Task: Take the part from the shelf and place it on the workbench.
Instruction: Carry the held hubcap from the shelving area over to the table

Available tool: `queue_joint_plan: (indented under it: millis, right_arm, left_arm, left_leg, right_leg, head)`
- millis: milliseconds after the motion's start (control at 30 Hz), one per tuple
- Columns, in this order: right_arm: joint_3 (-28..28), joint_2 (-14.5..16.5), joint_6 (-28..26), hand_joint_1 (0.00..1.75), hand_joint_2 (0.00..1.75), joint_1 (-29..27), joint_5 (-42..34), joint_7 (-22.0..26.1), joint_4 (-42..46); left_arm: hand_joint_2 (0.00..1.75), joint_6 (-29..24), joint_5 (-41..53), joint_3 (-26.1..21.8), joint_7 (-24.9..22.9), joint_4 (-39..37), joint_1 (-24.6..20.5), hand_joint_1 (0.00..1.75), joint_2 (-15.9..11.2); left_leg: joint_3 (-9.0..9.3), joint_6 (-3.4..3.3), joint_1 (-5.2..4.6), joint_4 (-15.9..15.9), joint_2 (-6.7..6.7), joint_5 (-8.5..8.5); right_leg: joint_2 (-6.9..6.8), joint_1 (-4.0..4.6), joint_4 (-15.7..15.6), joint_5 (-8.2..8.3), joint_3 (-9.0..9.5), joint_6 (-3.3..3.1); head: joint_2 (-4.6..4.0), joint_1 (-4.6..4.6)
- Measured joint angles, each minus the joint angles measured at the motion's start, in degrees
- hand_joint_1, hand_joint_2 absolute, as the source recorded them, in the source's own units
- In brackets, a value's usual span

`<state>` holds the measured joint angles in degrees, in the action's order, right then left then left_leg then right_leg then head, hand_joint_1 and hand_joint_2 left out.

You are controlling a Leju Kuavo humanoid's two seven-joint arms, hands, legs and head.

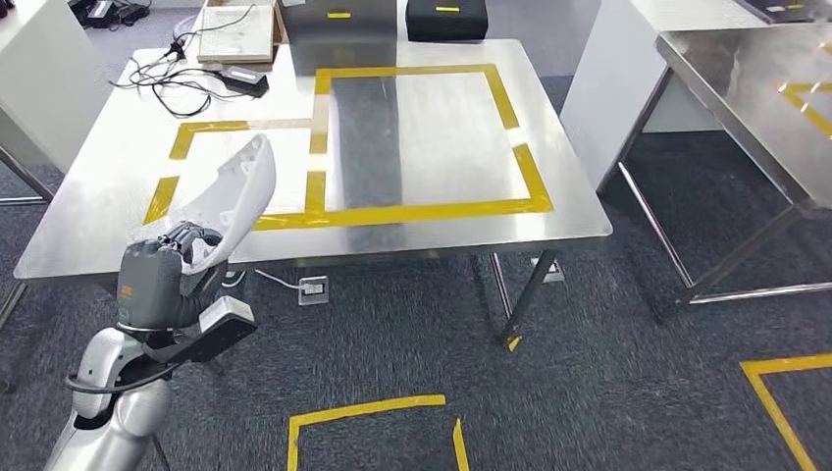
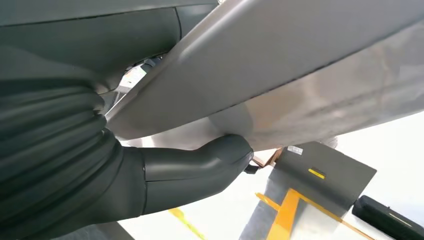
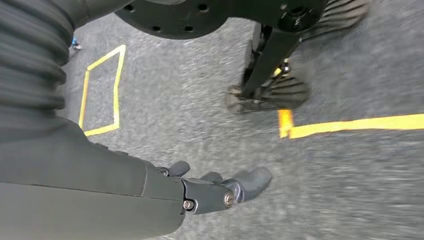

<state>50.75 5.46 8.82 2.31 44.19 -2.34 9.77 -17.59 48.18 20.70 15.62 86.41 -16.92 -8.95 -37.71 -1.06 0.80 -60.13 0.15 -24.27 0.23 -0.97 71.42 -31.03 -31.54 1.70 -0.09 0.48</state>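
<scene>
My left hand grips the lower end of a white curved plastic part, which stands tilted up over the near left corner of the steel workbench. The part's upper end hangs above a small yellow-taped rectangle on the bench. In the left wrist view the part spans the picture, with my left hand's thumb pressed under it. My right hand hangs over the grey carpet, fingers loosely apart and holding nothing.
A larger yellow-taped rectangle marks the bench's middle. Cables and a black adapter lie at its far left. A second steel table stands to the right. Yellow tape squares mark the carpet in front.
</scene>
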Motion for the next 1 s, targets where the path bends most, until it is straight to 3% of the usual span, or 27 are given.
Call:
queue_joint_plan:
  millis: [33,67,133,167,200,267,300,333,367,433,500,533,600,633,667,700,800,833,933,1000]
  right_arm:
    - [0.0,0.0,0.01,0.0,1.75,-0.03,-0.01,0.0,0.0]
    - [-0.01,0.0,0.02,0.0,1.75,-0.13,-0.02,0.02,0.0]
    - [-0.01,0.0,0.07,0.0,1.75,-0.43,-0.03,0.08,-0.01]
    - [-0.01,0.0,0.11,0.0,1.75,-0.57,-0.04,0.15,-0.01]
    - [-0.01,-0.02,0.16,0.0,1.75,-0.74,-0.04,0.21,-0.02]
    - [-0.02,-0.14,0.24,0.0,1.75,-1.09,-0.08,0.25,-0.03]
    - [-0.02,-0.2,0.23,0.0,1.75,-1.21,-0.15,0.19,-0.03]
    - [-0.02,-0.25,0.2,0.0,1.75,-1.23,-0.24,0.13,-0.04]
    - [-0.02,-0.25,0.15,0.0,1.75,-1.12,-0.35,0.06,-0.04]
    - [-0.01,-0.29,0.07,0.0,1.75,-0.86,-0.49,0.04,-0.04]
    - [0.01,-0.37,0.01,0.0,1.75,-0.66,-0.54,0.02,-0.04]
    - [0.02,-0.41,-0.02,0.0,1.75,-0.62,-0.53,0.01,-0.04]
    - [0.02,-0.43,-0.03,0.0,1.75,-0.64,-0.46,0.02,-0.04]
    - [0.02,-0.42,-0.03,0.0,1.75,-0.71,-0.4,0.03,-0.04]
    - [0.02,-0.42,-0.03,0.0,1.75,-0.8,-0.35,0.04,-0.04]
    - [0.02,-0.42,-0.02,0.0,1.75,-0.87,-0.27,0.05,-0.04]
    - [0.02,-0.42,-0.09,0.0,1.75,-0.88,-0.03,0.01,-0.1]
    - [0.02,-0.42,-0.15,0.0,1.75,-0.83,0.02,0.0,-0.11]
    - [0.02,-0.51,-0.27,0.0,1.75,-0.5,0.03,0.03,-0.09]
    - [0.02,-0.57,-0.26,0.0,1.75,-0.27,0.03,0.06,-0.07]
  left_arm:
    - [1.75,0.0,0.05,0.06,0.02,-0.04,0.01,1.75,0.01]
    - [1.75,0.0,0.15,0.15,0.03,-0.1,0.01,1.75,0.03]
    - [1.75,0.0,0.44,0.35,0.04,-0.31,0.01,1.75,0.05]
    - [1.75,-0.01,0.57,0.43,0.03,-0.45,-0.01,1.75,0.04]
    - [1.75,-0.08,0.77,0.56,0.02,-0.62,-0.02,1.75,0.04]
    - [1.75,-0.46,1.34,0.96,-0.06,-1.12,-0.1,1.75,0.02]
    - [1.75,-0.79,1.98,1.24,-0.29,-1.33,-0.15,1.75,0.01]
    - [1.75,-1.28,2.88,1.48,-0.71,-1.49,-0.24,1.75,0.0]
    - [1.75,-1.99,4.16,1.74,-1.35,-1.54,-0.45,1.75,-0.01]
    - [1.75,-3.56,7.21,2.19,-2.98,-1.6,-1.01,1.75,-0.12]
    - [1.75,-4.66,9.74,2.73,-4.36,-1.76,-1.32,1.75,-0.29]
    - [1.75,-5.05,10.72,3.0,-4.98,-1.88,-1.26,1.75,-0.4]
    - [1.75,-5.68,12.34,3.49,-6.29,-2.15,-1.0,1.75,-0.68]
    - [1.75,-5.92,12.86,3.65,-6.81,-2.25,-0.88,1.75,-0.82]
    - [1.75,-6.09,13.25,3.78,-7.24,-2.31,-0.77,1.75,-0.96]
    - [1.75,-6.19,13.52,3.86,-7.58,-2.35,-0.64,1.75,-1.13]
    - [1.75,-6.09,14.12,4.04,-8.36,-2.64,-0.06,1.75,-1.63]
    - [1.75,-5.93,14.33,4.09,-8.5,-2.76,0.03,1.75,-1.72]
    - [1.75,-5.31,15.0,4.19,-8.52,-2.93,-0.43,1.75,-1.79]
    - [1.75,-4.5,15.31,4.21,-8.48,-3.23,-0.8,1.75,-1.86]
  left_leg:
    - [1.14,-0.19,-0.08,0.21,-0.09,-0.86]
    - [2.36,-0.33,-0.19,0.39,-0.24,-1.78]
    - [5.14,-0.46,-0.49,0.56,-0.59,-3.88]
    - [6.6,-0.51,-0.69,0.59,-0.7,-4.99]
    - [7.89,-0.56,-0.88,0.63,-0.75,-6.15]
    - [10.0,-0.48,-1.26,0.52,-1.05,-8.31]
    - [10.71,-0.29,-1.33,0.66,-1.24,-9.31]
    - [11.55,0.04,-1.36,0.53,-1.46,-9.83]
    - [11.87,0.46,-1.34,0.06,-1.6,-9.78]
    - [10.69,1.2,-1.23,-3.59,-1.37,-8.11]
    - [6.31,1.73,-1.08,-9.9,-1.0,-7.11]
    - [3.85,1.99,-0.98,-12.68,-0.89,-8.15]
    - [-0.18,2.44,-0.72,-15.12,-0.79,-12.96]
    - [-1.39,2.55,-0.65,-14.58,-0.74,-14.91]
    - [-2.06,2.58,-0.62,-12.95,-0.71,-15.3]
    - [-2.31,2.55,-0.61,-10.4,-0.67,-13.5]
    - [-2.58,2.05,-0.64,-1.98,-0.37,-0.82]
    - [-2.62,1.74,-0.68,-0.86,-0.31,1.6]
    - [-1.89,0.73,-0.5,-0.5,-0.41,1.76]
    - [-1.2,0.1,-0.28,-0.05,-0.32,1.3]
  right_leg:
    - [0.0,0.1,2.5,-1.45,-2.7,-0.02]
    - [0.01,0.25,3.78,-4.12,-5.07,-0.05]
    - [0.02,0.63,2.56,-9.47,-8.27,-0.5]
    - [0.02,0.84,0.5,-10.07,-9.18,-0.92]
    - [0.03,1.1,-2.51,-7.64,-9.75,-1.57]
    - [0.26,1.78,-8.37,2.86,-10.18,-2.77]
    - [0.41,2.11,-10.17,7.08,-9.98,-3.07]
    - [0.56,2.27,-10.99,9.0,-9.59,-3.23]
    - [0.62,2.3,-11.24,8.66,-8.8,-3.37]
    - [0.57,2.06,-11.73,7.61,-7.1,-3.97]
    - [0.56,1.78,-12.06,6.46,-5.29,-4.48]
    - [0.59,1.67,-12.11,5.69,-4.36,-4.6]
    - [0.73,1.5,-12.15,3.99,-2.3,-4.56]
    - [0.81,1.41,-12.15,3.07,-1.15,-4.51]
    - [0.87,1.31,-12.15,2.14,0.05,-4.4]
    - [0.92,1.21,-12.15,1.22,1.24,-4.26]
    - [1.23,1.24,-11.8,-1.37,3.41,-3.34]
    - [1.34,1.29,-11.77,-2.05,3.67,-2.94]
    - [1.15,1.42,-11.97,-3.44,4.37,-1.94]
    - [0.66,1.32,-8.2,-5.41,2.59,-1.2]
  head:
    - [0.0,0.03]
    - [0.0,0.08]
    - [0.0,0.17]
    - [0.0,0.21]
    - [0.0,0.22]
    - [0.0,0.15]
    - [0.0,0.09]
    - [0.0,0.05]
    - [0.0,0.08]
    - [0.0,0.02]
    - [0.0,-0.09]
    - [0.0,-0.15]
    - [0.0,-0.15]
    - [0.0,-0.14]
    - [0.0,-0.15]
    - [0.0,-0.15]
    - [0.0,-0.29]
    - [0.0,-0.31]
    - [0.0,-0.18]
    - [0.0,-0.05]
